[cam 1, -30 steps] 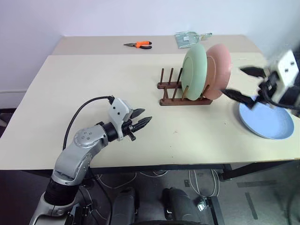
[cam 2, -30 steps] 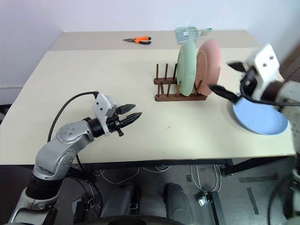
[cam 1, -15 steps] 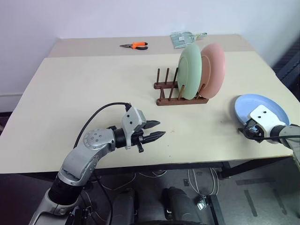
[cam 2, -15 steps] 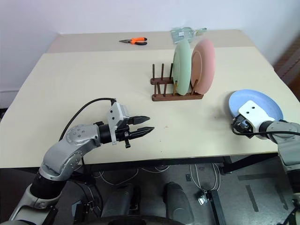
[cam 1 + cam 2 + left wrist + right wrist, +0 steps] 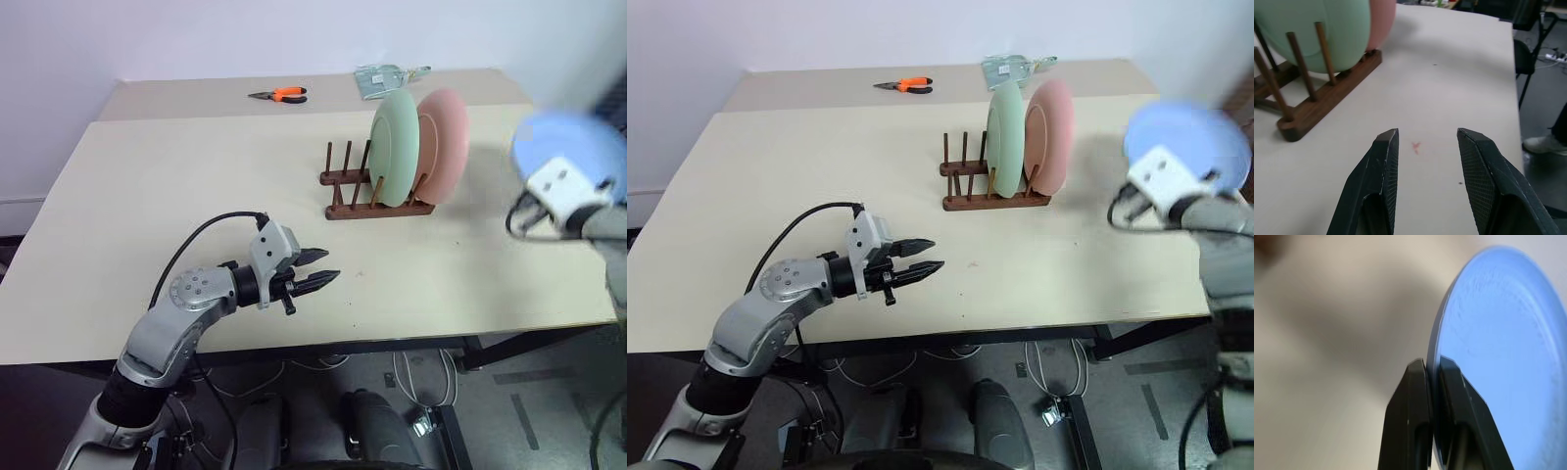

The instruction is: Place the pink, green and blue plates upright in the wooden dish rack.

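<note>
- The wide cream-topped bench spans most of the head views; the orange-handled pliers and a clear plastic packet lie along its far edge, at the upper middle of the frame.
- The small dark brown wooden dish rack stands right of centre, its long axis running left to right across the picture. The pale mint green round plastic plate and the salmon pink round plastic plate stand upright in its right-hand slots, close together; the pegs at its left end are free.
- The light blue round plastic plate is off the bench at the right edge of the frame, on edge in the right gripper, whose jaws are clenched on its rim.
- From that plate the rack lies to the left and lower, so I judge the right arm is the one to carry it across to the free pegs.
- The left gripper, jaws part-spread and holding nothing, hovers at lower centre, pointing right, past the front of the rack.
- The blue plate is blurred in the head views, so its exact tilt is hard to tell.
</note>
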